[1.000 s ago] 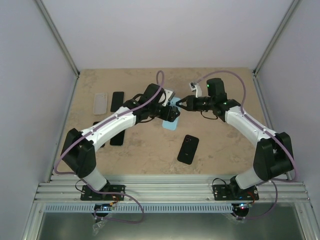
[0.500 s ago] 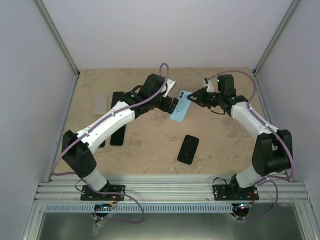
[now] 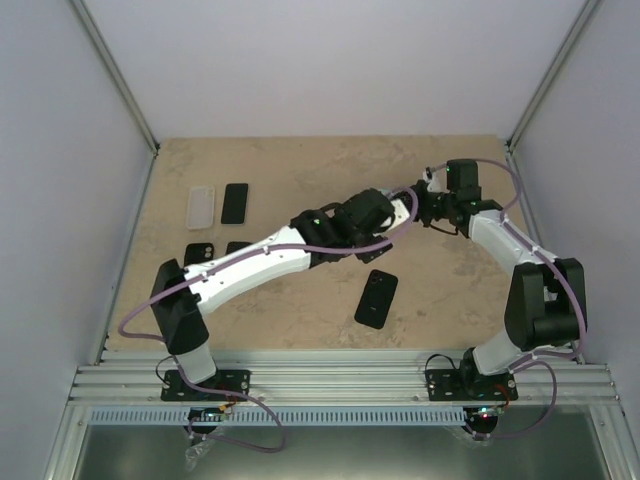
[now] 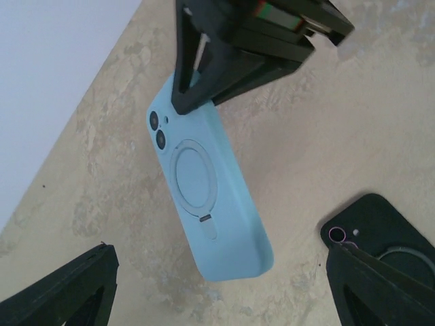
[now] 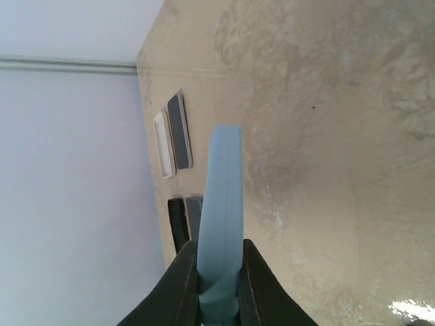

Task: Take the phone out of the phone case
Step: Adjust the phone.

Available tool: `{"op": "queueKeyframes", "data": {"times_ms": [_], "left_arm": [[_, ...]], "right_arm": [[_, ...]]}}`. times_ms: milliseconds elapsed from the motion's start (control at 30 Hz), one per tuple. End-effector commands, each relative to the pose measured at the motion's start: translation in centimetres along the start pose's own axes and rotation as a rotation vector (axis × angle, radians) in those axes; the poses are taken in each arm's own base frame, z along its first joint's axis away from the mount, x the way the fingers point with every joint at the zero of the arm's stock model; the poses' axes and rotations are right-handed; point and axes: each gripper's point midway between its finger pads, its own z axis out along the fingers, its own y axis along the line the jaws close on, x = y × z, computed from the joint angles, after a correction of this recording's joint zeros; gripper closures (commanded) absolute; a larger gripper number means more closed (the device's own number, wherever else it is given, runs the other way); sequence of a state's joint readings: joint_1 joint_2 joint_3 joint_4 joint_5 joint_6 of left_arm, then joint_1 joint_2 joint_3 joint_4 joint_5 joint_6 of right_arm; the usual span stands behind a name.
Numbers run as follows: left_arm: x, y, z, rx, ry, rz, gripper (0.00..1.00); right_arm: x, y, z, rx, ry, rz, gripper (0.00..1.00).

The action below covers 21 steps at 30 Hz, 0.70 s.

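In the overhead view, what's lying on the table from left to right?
White case → far black phone → near black phone. The dark items nearer than the white case overlap it sideways, so I skip them.

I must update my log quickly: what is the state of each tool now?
Left tool: open, holding nothing.
Right tool: closed on the blue phone case.

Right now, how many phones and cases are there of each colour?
Light blue phone case: 1
White phone case: 1
Black phones or cases: 4
Total: 6
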State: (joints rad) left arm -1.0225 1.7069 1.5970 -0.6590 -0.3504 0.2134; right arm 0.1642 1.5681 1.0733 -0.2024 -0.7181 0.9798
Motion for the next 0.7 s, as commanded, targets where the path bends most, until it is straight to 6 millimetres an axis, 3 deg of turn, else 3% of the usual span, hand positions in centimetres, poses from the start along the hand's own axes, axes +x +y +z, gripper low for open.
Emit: {"op": "queueKeyframes", "data": {"times_ms": [0,367,667], "left_arm": [[0.6,-1.9,0.1,-0.059,0.057,0.17,0.17],[3.2,-3.5,2.0,-0.175,0.14,0.324,0.31],[5.5,-3.1,3.5,-0.261,0.218,0.405,0.44]], "right_arm": [[0.0,2.4,-1.2,-0.104,0.004,0.038,0.99],[0.9,2.6,-1.7,-0.134,0.011,0.087,1.0],[1.3,2.6,-2.0,-0.135,0.018,0.104,0.99]]}}
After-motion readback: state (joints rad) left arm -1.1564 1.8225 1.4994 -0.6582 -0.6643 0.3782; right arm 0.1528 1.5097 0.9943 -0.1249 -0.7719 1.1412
